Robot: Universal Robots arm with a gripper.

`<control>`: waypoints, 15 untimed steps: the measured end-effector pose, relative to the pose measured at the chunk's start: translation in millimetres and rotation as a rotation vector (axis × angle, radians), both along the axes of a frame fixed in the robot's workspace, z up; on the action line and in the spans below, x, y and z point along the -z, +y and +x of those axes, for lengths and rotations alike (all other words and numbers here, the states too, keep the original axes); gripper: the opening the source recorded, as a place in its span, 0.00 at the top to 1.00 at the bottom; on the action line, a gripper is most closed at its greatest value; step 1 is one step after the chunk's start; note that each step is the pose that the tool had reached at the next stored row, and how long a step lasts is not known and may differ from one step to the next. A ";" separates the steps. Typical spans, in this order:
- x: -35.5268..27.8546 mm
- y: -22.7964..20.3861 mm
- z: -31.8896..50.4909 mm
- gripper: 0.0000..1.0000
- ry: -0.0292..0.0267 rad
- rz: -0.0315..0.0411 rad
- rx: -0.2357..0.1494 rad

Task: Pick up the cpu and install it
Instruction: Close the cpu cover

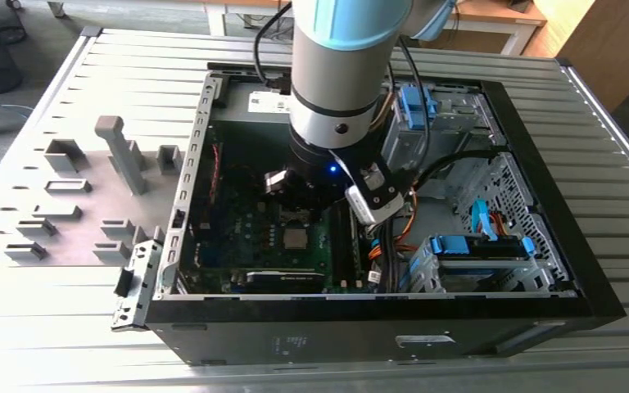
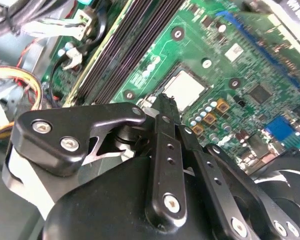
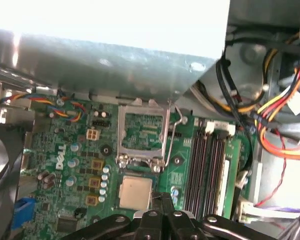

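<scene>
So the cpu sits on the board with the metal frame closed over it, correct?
Not quite. The cpu sits on the board, but the frame is swung open beside it, not closed over it; the first wrist view shows this.

Upright arm (image 1: pixel 340 74), end effector (image 3: pixel 162 199) low and downward, fingers (image 2: pixel 162 131) together.

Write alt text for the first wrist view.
A silvery square cpu lies flat on a green motherboard, next to a metal retaining frame that is flipped open. The black claw hovers close by the cpu's edge; memory slots and coloured cables lie to one side.
</scene>
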State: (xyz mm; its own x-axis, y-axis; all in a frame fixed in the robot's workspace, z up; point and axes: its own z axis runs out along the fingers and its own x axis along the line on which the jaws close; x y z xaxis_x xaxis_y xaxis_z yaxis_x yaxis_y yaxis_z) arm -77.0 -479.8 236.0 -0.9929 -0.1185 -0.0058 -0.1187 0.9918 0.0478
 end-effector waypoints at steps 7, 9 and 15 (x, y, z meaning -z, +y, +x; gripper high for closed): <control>0.5 0.1 0.1 0.89 -0.0004 0.0193 -0.075; 0.7 0.0 1.3 0.89 -0.0003 0.0201 -0.093; 2.1 0.0 9.5 0.89 0.0001 0.0202 -0.131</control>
State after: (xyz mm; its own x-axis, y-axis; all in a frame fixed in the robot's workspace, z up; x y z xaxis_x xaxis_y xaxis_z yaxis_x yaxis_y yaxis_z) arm -67.5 -479.7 233.9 -0.9690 -0.2469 -0.0094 -0.2469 0.9667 0.0676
